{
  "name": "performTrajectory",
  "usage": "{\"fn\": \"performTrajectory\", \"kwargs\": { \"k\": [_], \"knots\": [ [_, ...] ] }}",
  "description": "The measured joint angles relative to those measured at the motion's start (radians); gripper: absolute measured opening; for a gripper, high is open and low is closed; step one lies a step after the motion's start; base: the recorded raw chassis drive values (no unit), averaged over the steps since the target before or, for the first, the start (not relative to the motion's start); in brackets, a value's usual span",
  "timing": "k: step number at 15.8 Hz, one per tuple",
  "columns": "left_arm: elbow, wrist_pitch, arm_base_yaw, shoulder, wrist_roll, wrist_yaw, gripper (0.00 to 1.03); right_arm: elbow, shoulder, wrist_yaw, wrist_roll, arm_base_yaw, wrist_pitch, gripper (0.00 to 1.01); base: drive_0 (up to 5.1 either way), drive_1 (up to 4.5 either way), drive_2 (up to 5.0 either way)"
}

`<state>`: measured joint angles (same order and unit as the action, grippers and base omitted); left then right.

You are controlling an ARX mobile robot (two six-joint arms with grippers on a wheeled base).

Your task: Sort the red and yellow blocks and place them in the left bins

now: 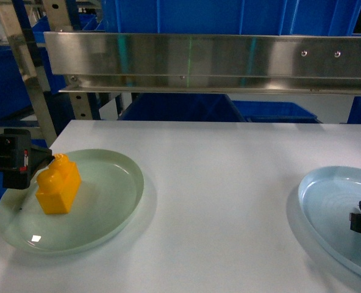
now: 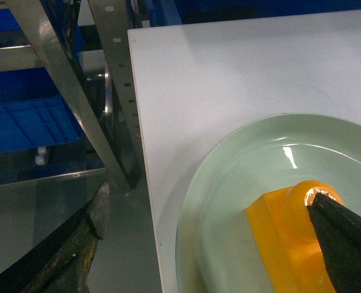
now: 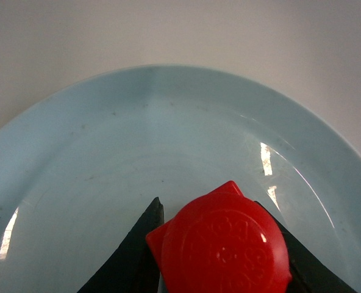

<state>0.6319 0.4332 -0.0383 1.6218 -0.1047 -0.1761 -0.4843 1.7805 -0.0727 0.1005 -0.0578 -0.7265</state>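
I have the left tool at the left side of the green plate, its dark fingers open by the yellow block; in the left wrist view one black finger lies over the block's stud end, but the other finger is at the lower left, well away from it, so the jaws are wide open and not closed on it. The block stands on the plate's left half, slightly tilted, studs up.

On the right, the right tool has its two dark fingers either side of the red block, pressed close to its flanks over the pale-blue plate; I judge that a closed grasp on the block, though the head view shows only the tool's edge at the near right of the frame.

To do this step well, I would close the left grip before lifting; if the block rocks, I would settle the fingers lower on its flat sides rather than on the rounded stud. Then lift straight up clear of the plate rim, so as not to drag the plate across the counter.

The big blue bins sit beyond the counter's left edge, behind the metal frame uprights; I would carry the blocks out wide of those uprights, and bring the red one across only once the left arm is clear.
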Motion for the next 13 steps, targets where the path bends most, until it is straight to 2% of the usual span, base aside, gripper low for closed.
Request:
{"fn": "performTrajectory", "kwargs": {
  "k": [2,3,6,9,11,13],
  "knots": [
    [-0.006,0.012,0.0,0.0,0.0,0.0,0.98,0.036,-0.068,-0.01,-0.024,0.0,0.001,0.35,0.0,0.0,0.0],
    [-0.01,0.02,-0.008,0.0,0.0,0.003,0.98,0.09,-0.27,0.004,-0.051,0.009,0.05,0.35,0.0,0.0,0.0],
    [-0.019,0.033,-0.019,0.0,0.0,0.0,0.98,0.177,-0.613,0.095,-0.068,0.096,0.241,0.34,0.0,0.0,0.0],
    [-0.025,0.044,-0.024,0.0,0.0,0.002,0.98,0.181,-0.909,0.185,-0.075,0.165,0.426,0.34,0.0,0.0,0.0],
    [-0.028,0.049,-0.022,0.0,0.001,0.008,0.98,0.181,-1.056,0.222,-0.076,0.183,0.521,0.34,0.0,0.0,0.0],
    [-0.028,0.051,-0.014,0.0,0.004,0.018,0.98,0.195,-1.08,0.218,-0.087,0.175,0.51,0.34,0.0,0.0,0.0]
  ]
}}
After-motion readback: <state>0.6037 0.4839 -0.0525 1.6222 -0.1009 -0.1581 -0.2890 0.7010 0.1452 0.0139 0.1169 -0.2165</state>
